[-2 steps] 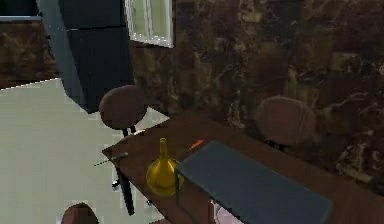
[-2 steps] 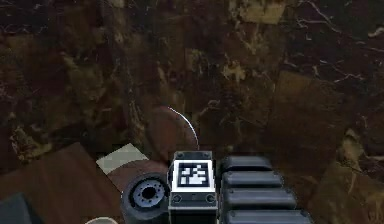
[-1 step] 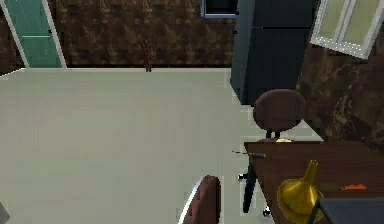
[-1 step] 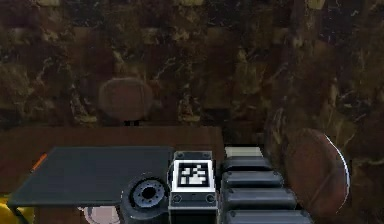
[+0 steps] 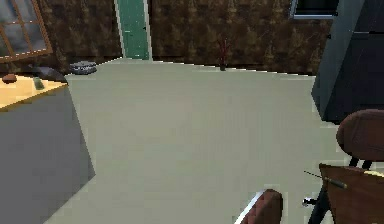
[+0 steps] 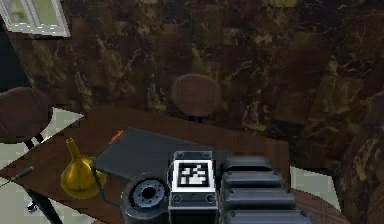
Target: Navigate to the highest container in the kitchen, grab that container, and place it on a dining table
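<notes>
The pincer (image 6: 146,196) shows as a dark round body at the near edge of the brown tabletop (image 6: 255,150). One cannot tell whether it holds anything. Just left of it a yellow vessel (image 6: 78,172) with a narrow neck stands upright on the tabletop, beside a dark slab (image 6: 145,150). A chair (image 6: 195,97) stands behind.

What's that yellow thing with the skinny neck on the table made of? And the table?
The yellow flask-shaped thing looks like polished metal, maybe brass: its golden surface has bright highlights on the round base. Glazed pottery could look the same. The table looks like dark reddish-brown wood with a dull, smooth finish, though no grain shows.
</notes>
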Motion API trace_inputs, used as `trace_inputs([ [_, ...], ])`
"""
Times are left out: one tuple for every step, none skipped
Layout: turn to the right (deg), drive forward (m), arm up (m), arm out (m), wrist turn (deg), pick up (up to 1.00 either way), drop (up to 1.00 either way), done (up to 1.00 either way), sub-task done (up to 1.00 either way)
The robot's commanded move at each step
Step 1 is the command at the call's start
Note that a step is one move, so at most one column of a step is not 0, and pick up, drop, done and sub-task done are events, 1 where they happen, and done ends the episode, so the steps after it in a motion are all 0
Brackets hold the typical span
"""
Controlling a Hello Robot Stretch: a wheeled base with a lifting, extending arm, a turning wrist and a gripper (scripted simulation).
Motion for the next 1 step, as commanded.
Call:
trace_inputs([
  [0.0, 0.0, 0.0, 0.48, 0.0, 0.0, 0.0, 0.0, 0.0],
])
